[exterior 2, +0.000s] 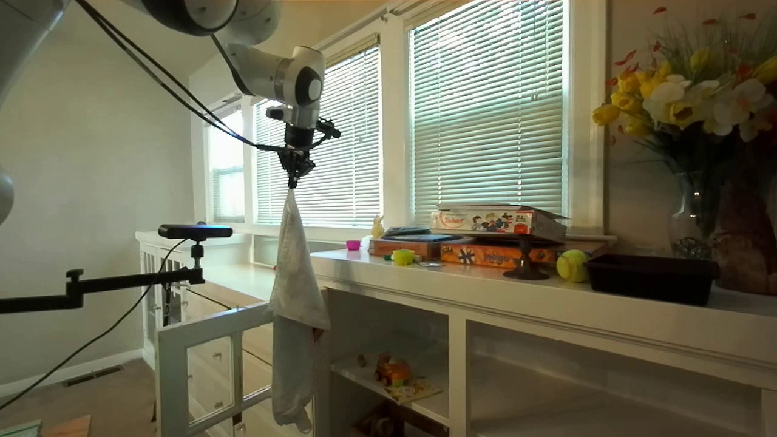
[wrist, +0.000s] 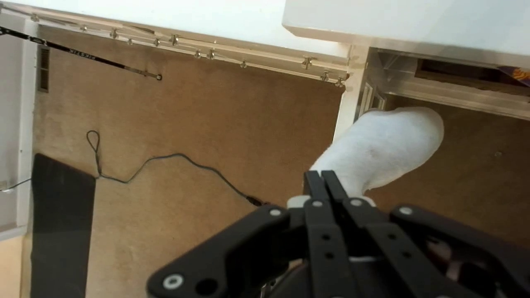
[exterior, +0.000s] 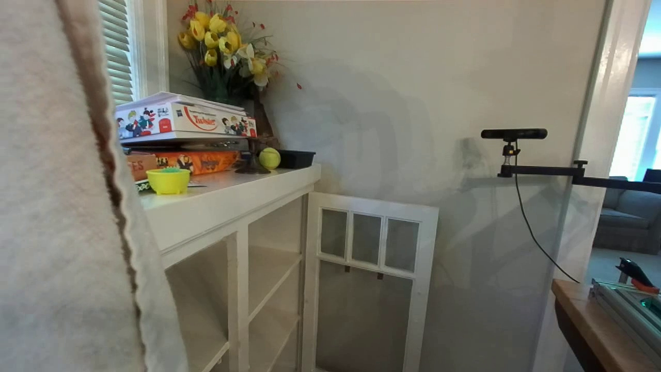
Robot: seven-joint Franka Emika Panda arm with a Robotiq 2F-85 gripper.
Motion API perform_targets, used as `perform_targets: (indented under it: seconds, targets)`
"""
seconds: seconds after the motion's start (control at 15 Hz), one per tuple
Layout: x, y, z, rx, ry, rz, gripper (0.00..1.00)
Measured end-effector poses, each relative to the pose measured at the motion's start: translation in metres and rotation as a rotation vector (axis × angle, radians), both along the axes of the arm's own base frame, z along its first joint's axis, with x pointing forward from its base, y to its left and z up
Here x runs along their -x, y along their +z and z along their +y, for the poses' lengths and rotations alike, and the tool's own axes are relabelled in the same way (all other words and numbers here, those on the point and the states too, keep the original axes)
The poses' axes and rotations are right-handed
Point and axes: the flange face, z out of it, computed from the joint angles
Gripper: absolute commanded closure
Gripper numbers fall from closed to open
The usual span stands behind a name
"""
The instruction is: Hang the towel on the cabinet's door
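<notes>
The off-white towel [exterior 2: 297, 273] hangs from my gripper [exterior 2: 292, 181] in an exterior view, gathered at the top and spreading downward in folds. It fills the left side of an exterior view [exterior: 57, 206], close to that camera. My gripper's fingers [wrist: 321, 176] are shut on the towel, which also shows below them in the wrist view [wrist: 389, 142]. An open white cabinet door [exterior 2: 173, 370] with glass panes stands by the towel, which covers part of it. I cannot tell whether they touch. The door's top edge [wrist: 348, 109] runs toward the towel in the wrist view.
Another open glass-paned door [exterior: 426, 289] stands at the cabinet's far end. The cabinet top [exterior 2: 376, 267] bears game boxes [exterior 2: 498, 221], a yellow cup [exterior 2: 402, 257], a tennis ball [exterior 2: 572, 265] and a black tray [exterior 2: 652, 276]. A camera arm [exterior 2: 133, 279] reaches in near the door.
</notes>
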Motion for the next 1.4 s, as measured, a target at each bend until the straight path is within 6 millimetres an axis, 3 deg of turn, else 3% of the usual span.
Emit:
perform_targets:
  seconds: [0.27, 0.67, 1.0, 1.4]
  targets:
    - [-0.007, -0.014, 0.006, -0.004, 0.020, 0.006, 0.99]
    - [-0.020, -0.034, 0.052, 0.086, 0.190, 0.016, 0.99]
    - [-0.012, -0.045, 0.095, 0.159, 0.338, 0.045, 0.99]
    - [0.001, -0.046, 0.114, 0.167, 0.418, 0.122, 0.99]
